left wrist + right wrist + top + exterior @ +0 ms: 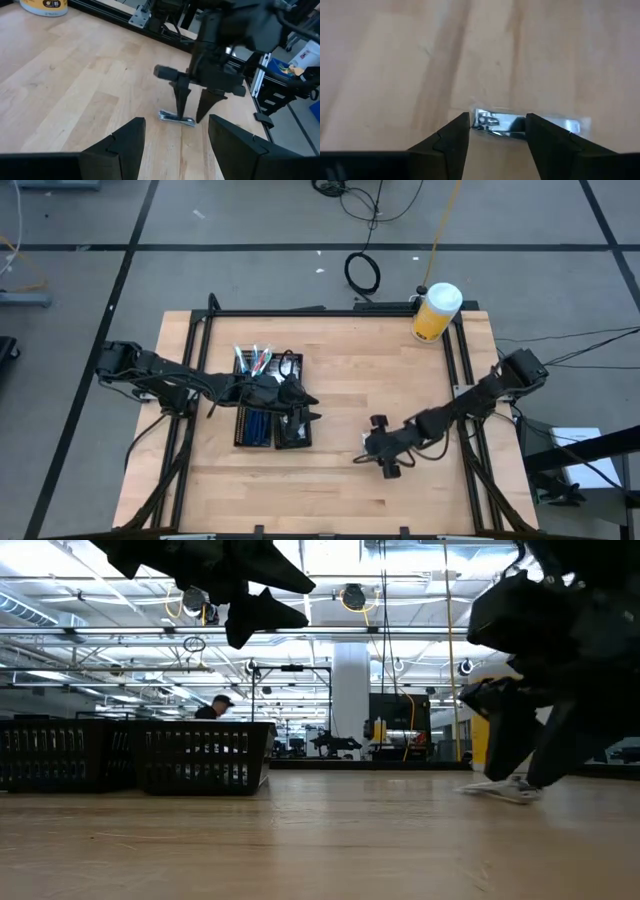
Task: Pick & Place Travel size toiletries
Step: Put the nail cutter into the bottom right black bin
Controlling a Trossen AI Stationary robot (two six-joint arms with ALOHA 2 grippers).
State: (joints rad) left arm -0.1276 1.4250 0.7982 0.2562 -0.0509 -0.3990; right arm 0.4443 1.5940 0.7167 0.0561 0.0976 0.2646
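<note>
A small silvery item in a clear packet (pixel 176 119) lies flat on the bare wood right of the tray, also seen in the right wrist view (pixel 495 123) and the low view (pixel 505 788). My right gripper (pixel 190 119) (pixel 375 452) points down at it, open, with its tips at table height around the packet's one end. My left gripper (pixel 300 408) (pixel 176 145) is open and empty, raised above the black tray (pixel 243 442). The tray holds thin white, green and pink sticks (pixel 255 360) and blue pieces (pixel 255 425). My right gripper comes at the silvery packet from above, fingers pointing down, one fingertip (pixel 181 112) in front of its middle and the other (pixel 202 112) past its end (pixel 192 121). The packet lies flat on the table. Whether the tips touch it, I cannot tell.
A big yellow jar with a white lid (pixel 436 312) stands at the table's far right corner. The black tray's walls (pixel 200 755) rise at the left in the low view. Bare wood (pixel 380 380) lies between tray and jar. A person (pixel 215 708) stands far behind the table.
</note>
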